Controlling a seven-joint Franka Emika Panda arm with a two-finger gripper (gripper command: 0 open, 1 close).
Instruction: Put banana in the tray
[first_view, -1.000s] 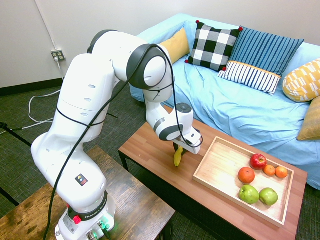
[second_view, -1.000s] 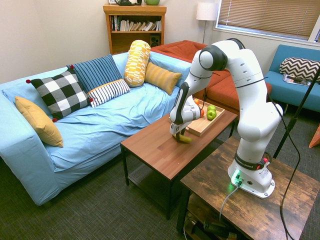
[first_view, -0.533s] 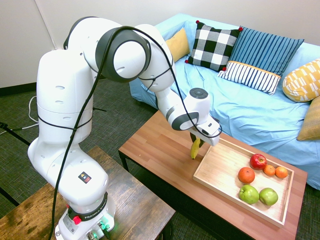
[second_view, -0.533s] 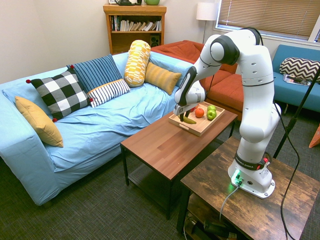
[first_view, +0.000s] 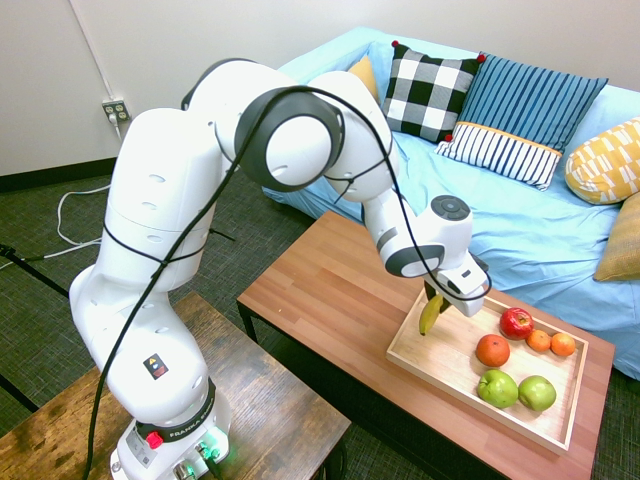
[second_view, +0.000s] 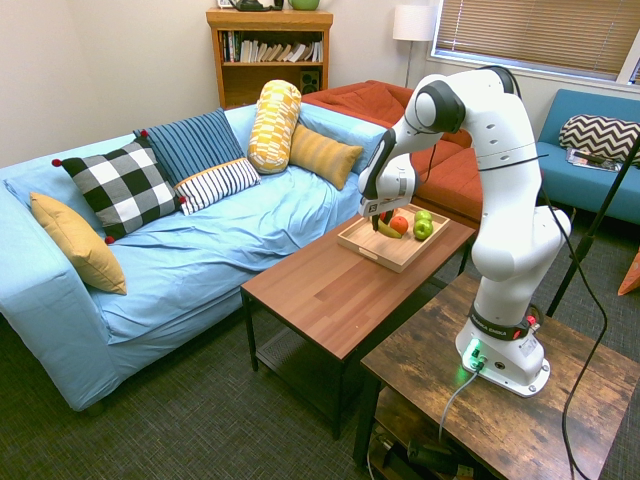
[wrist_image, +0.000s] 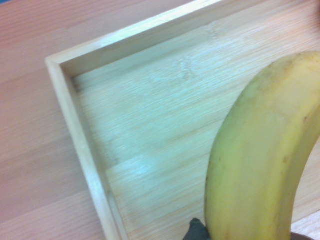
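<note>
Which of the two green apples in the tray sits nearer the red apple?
The green apple beside the large orange; the other lies farther from both.

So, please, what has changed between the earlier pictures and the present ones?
The gripper, shut on the banana, has carried it from above the bare table to over the tray, at the end away from the fruit. Nothing was newly taken or let go. The tray, the apples and the oranges stayed where they were.
</note>
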